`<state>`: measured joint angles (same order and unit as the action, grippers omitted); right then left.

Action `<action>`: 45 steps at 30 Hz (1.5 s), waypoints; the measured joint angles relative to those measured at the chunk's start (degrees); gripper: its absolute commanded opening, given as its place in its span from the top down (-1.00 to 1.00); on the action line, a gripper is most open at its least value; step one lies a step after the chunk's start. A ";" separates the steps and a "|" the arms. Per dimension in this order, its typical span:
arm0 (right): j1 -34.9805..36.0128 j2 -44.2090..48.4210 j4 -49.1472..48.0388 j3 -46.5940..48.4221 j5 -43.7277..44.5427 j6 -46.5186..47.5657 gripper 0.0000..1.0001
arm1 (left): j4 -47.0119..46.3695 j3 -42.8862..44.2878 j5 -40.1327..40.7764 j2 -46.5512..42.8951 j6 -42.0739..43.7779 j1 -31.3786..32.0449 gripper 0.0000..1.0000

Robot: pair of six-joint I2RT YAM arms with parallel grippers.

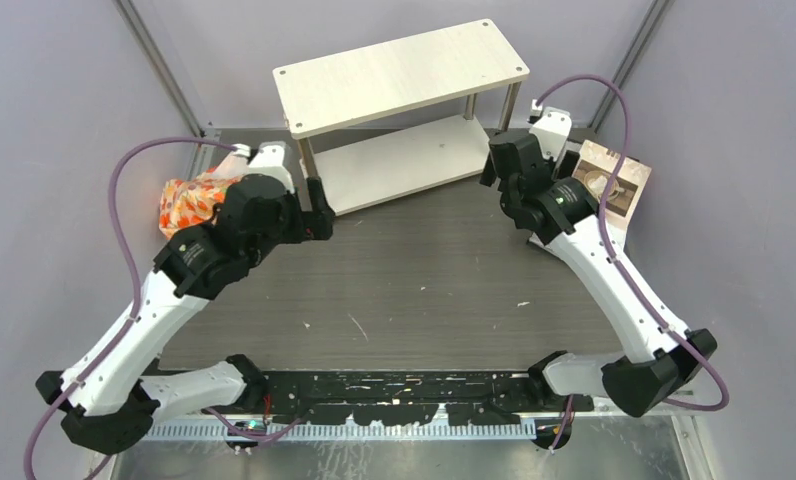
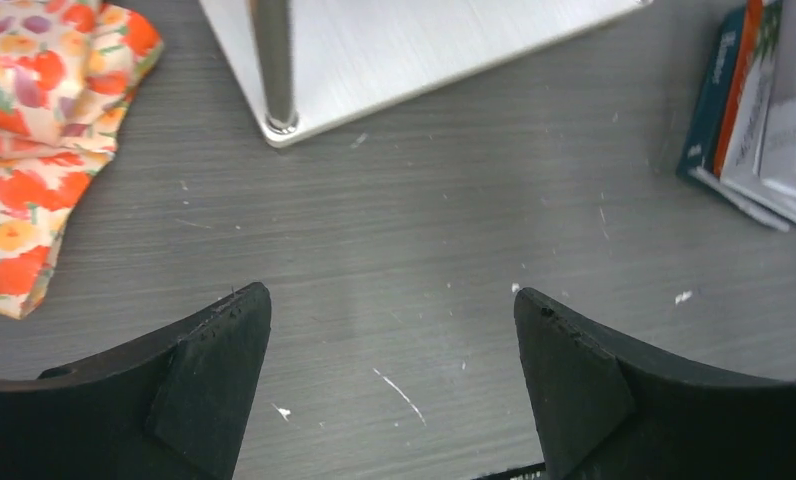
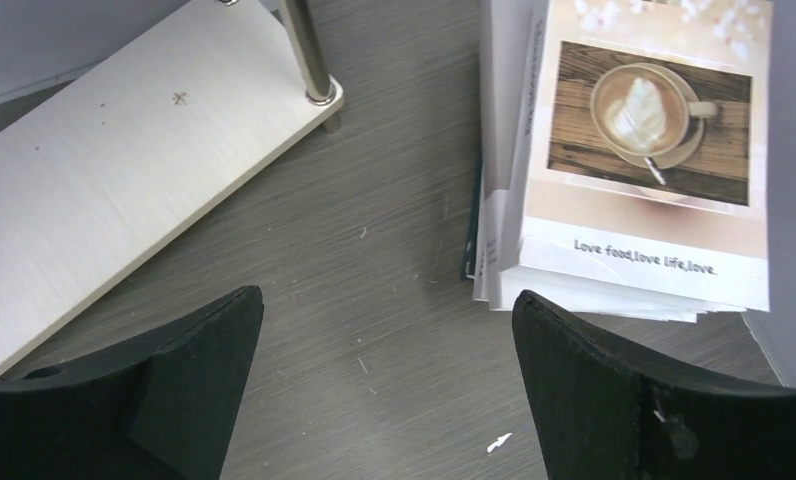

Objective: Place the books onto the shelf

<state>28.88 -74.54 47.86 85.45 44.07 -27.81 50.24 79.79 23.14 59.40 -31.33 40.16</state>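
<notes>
From above, the shelf (image 1: 399, 70) stands at the far edge of the table (image 1: 424, 290) with both boards bare. The books (image 1: 614, 185) lie stacked at the far right, hard against the wall, just beyond the right gripper (image 1: 496, 170). With so little room on the wall side, I'd worry a finger jams there or shoves the whole pile instead of getting around one cover.

In the left wrist view, the left gripper (image 2: 392, 300) hangs with its fingers spread wide over bare table, holding nothing. A shelf leg (image 2: 272, 70) is close ahead and the floral cloth (image 2: 44, 130) lies off to the left. A careless swing could knock the light rack askew or catch the cloth.

In the right wrist view, the right gripper's fingers are likewise fully apart and empty, and the coffee-cup book (image 3: 644, 160) tops the stack just ahead on the right. The books lie flat with their edges unevenly lined up, so a pinch at the top cover may drag its neighbours along or let it slide out on the way over.
</notes>
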 measured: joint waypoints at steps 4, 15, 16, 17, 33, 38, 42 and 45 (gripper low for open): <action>0.00 3.89 0.24 -2.56 1.11 -0.09 -0.98 | 0.85 2.56 2.14 3.52 -0.92 8.02 -0.83; -0.63 10.86 -1.64 -5.09 5.92 3.39 -0.67 | -3.76 8.90 2.14 16.92 -2.86 19.04 -0.84; -1.27 11.78 -1.77 -5.46 6.47 3.65 -0.67 | -4.74 8.90 1.33 17.70 -3.06 19.02 -0.84; -2.40 12.96 -1.81 -5.86 6.71 3.76 -0.66 | -5.75 8.90 0.55 18.47 -3.23 19.02 -0.84; -29.22 17.68 2.21 -8.81 0.55 -1.14 -0.70 | -19.41 20.33 -17.44 40.76 -2.95 19.04 -0.86; -35.45 17.29 2.64 -10.88 -3.30 -3.98 -0.71 | -24.87 24.22 -22.77 46.42 -2.75 19.02 -0.88; -38.42 17.55 3.63 -12.20 -6.12 -6.14 -0.71 | -29.62 24.37 -26.45 49.64 -3.06 18.60 -0.88; -39.15 18.32 3.87 -12.74 -7.13 -7.87 -0.72 | -33.18 24.39 -28.96 52.30 -4.17 17.92 -0.88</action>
<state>-10.26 -56.23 51.72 72.71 36.95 -35.68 17.06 104.18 -5.82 111.70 -35.51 58.08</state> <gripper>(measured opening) 0.854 0.940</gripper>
